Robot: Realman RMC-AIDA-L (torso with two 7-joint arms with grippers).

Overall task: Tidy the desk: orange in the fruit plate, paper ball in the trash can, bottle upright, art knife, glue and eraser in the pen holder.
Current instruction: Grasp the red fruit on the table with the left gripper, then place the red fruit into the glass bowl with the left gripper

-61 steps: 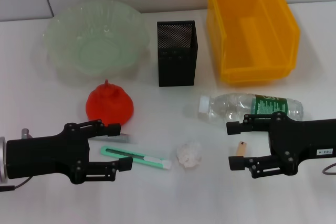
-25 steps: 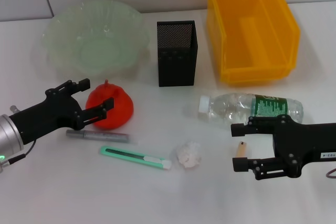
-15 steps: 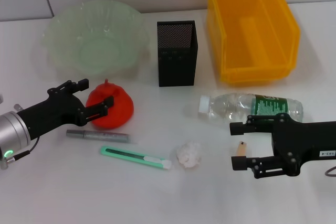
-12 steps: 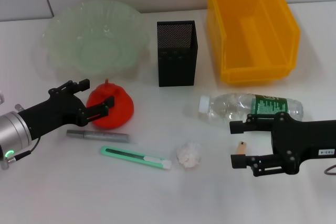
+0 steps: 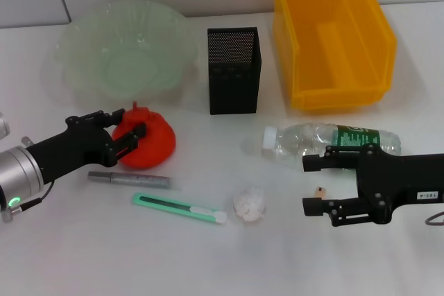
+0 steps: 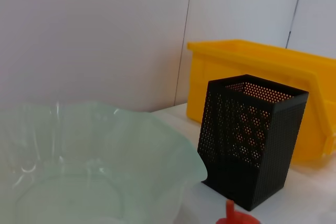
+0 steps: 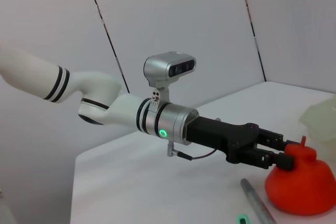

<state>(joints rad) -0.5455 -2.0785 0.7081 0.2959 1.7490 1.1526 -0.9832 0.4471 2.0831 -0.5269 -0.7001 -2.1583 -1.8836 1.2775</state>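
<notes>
1. The left end effector (image 5: 132, 132) was at the orange (image 5: 151, 142), its fingers apart and set on either side of the fruit's near flank; the orange sat on the white counter (image 5: 83, 240), and full clamping could not be confirmed.
2. In the right wrist view, the left end effector (image 7: 285, 153) met the orange (image 7: 302, 182) at the fingertips, just below the stem nub.
3. The fruit plate (image 5: 125, 50) lay beyond the left end effector, close to it, with nothing visible inside; the left wrist view showed its ruffled rim (image 6: 173, 145) close by.
4. A grey stick (image 5: 129, 179) lay just nearer the robot than the left end effector, and the art knife (image 5: 179, 208) lay nearer still, flat on the counter.
5. The pen holder (image 5: 234, 71) stood upright beyond and to the right of the left end effector; the left wrist view showed the pen holder (image 6: 251, 137) in front of the trash can (image 6: 273, 72).
6. The right end effector (image 5: 308, 184) hovered with its fingers apart, just beside the bottle (image 5: 326, 141), which lay on its side with the white cap pointing left.
7. A small tan object (image 5: 320, 190) lay between the right end effector's open fingers.
8. The paper ball (image 5: 250, 204) lay to the left of the right end effector, near it, not touching it.
9. The trash can (image 5: 333, 36) stood beyond the right end effector, well apart from it.
</notes>
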